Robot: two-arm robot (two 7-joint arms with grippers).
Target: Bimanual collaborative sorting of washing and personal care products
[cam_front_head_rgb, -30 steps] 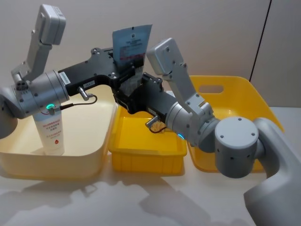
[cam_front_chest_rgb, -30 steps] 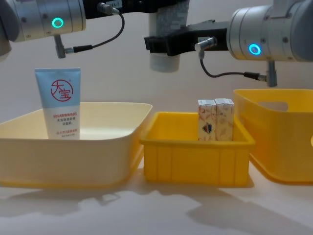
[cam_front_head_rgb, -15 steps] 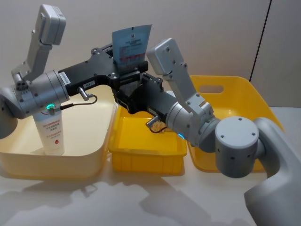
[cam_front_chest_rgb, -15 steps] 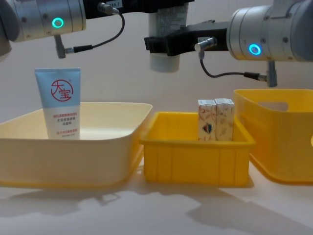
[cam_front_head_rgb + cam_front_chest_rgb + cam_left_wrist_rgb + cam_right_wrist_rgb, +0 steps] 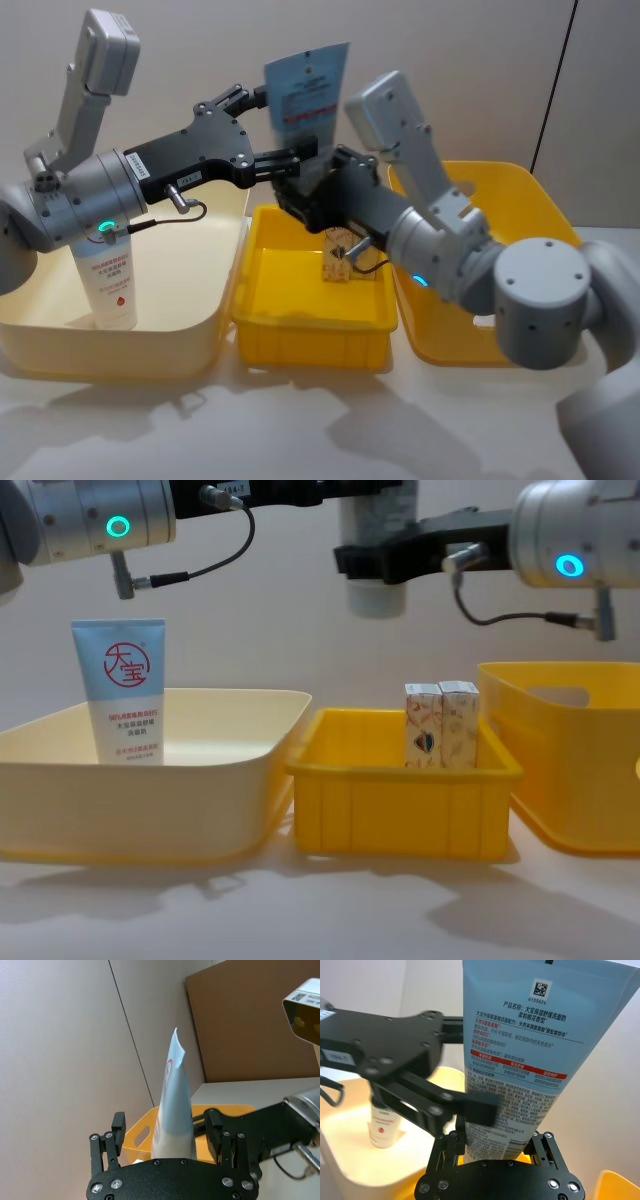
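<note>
Both arms were built from rounded silver-grey joint housings, each with a small ring indicator lit, cyan-green on the left and blue on the right, and a pale grey box-shaped module was mounted above each forearm. The left pincer (image 5: 283, 128) and the right pincer (image 5: 494, 1156) were matte black plate assemblies fastened with exposed silver screw heads, the left one carrying a small white printed label. A thin black cable looped from a metal plug at each wrist.

Tube (image 5: 308, 105) rightward, left gripper (image 5: 262, 128) released

Glossy plastic tube (image 5: 530, 1055), matt tubs (image 5: 400, 800)
</note>
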